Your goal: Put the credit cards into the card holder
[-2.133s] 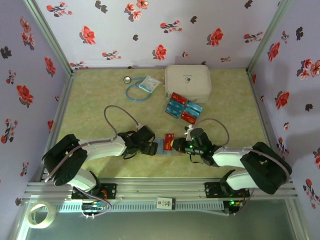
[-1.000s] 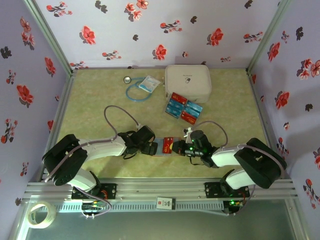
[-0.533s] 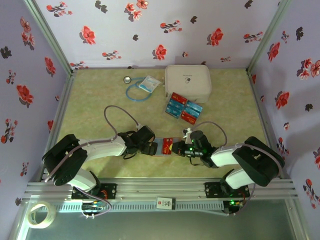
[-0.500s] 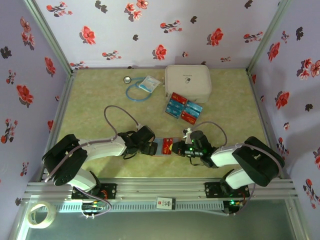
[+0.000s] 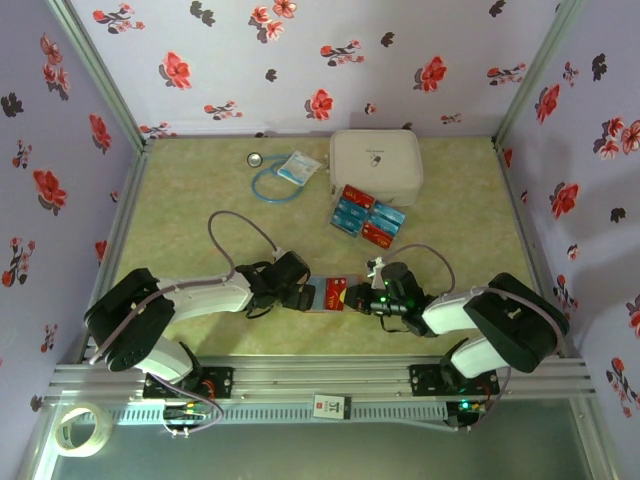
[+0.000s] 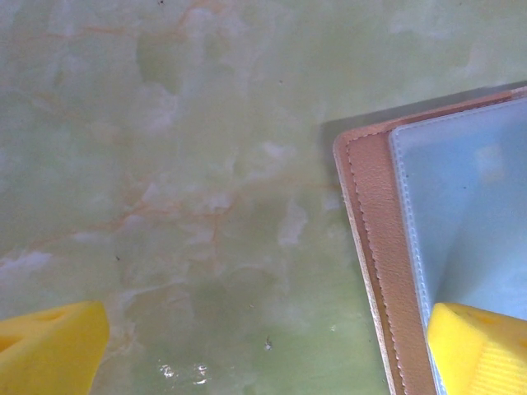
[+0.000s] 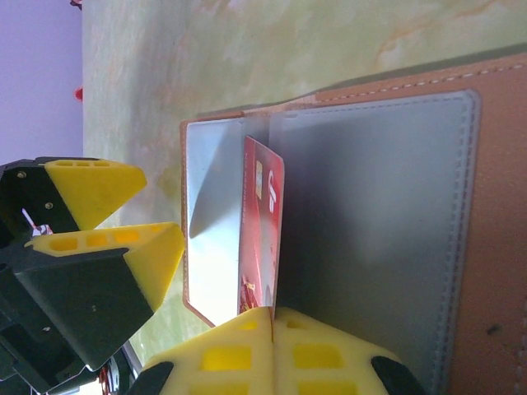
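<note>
Now right end effector (image 7: 272,319) is clamping a red credit card (image 7: 262,222) at the card holder (image 7: 490,189), left end effector (image 6: 263,350) gaping.

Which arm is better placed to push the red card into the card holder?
The right. The right gripper is shut on the red card, which stands on edge over the open card holder. The left gripper is open and empty at the holder's edge.

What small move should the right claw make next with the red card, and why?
Probably slide the red card onward into a clear sleeve: the right claw pinches it on edge above the open card holder, where one left claw finger rests.
</note>
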Robot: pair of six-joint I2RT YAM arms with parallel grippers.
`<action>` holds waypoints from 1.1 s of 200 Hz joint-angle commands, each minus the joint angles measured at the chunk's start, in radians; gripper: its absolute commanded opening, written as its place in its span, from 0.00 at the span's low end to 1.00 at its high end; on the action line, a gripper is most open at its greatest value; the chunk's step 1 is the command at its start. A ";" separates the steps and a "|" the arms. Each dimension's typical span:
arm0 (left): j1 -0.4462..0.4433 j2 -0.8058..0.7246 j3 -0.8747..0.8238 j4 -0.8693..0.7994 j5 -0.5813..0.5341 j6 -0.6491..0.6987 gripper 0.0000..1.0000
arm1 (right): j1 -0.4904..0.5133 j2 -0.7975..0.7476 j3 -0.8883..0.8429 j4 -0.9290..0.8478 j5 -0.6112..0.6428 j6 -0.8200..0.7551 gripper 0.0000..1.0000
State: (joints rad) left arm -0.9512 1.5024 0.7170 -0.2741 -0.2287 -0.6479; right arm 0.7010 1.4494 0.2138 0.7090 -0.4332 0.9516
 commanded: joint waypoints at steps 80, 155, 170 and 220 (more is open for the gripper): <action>-0.010 0.004 -0.015 -0.028 -0.028 -0.005 1.00 | -0.008 0.137 0.022 0.048 -0.057 0.004 0.00; -0.009 -0.001 -0.017 -0.025 -0.026 -0.010 1.00 | -0.008 0.122 0.047 -0.008 -0.057 -0.003 0.36; -0.008 -0.008 -0.020 -0.022 -0.028 -0.011 1.00 | -0.008 0.086 0.068 -0.086 -0.039 -0.024 0.40; 0.007 -0.032 -0.031 -0.017 -0.025 -0.015 1.00 | -0.008 -0.021 0.166 -0.358 0.011 -0.102 0.51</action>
State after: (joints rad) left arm -0.9508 1.4994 0.7033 -0.2737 -0.2287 -0.6487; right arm 0.6983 1.4647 0.3370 0.5732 -0.4866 0.9157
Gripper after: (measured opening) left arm 0.997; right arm 0.506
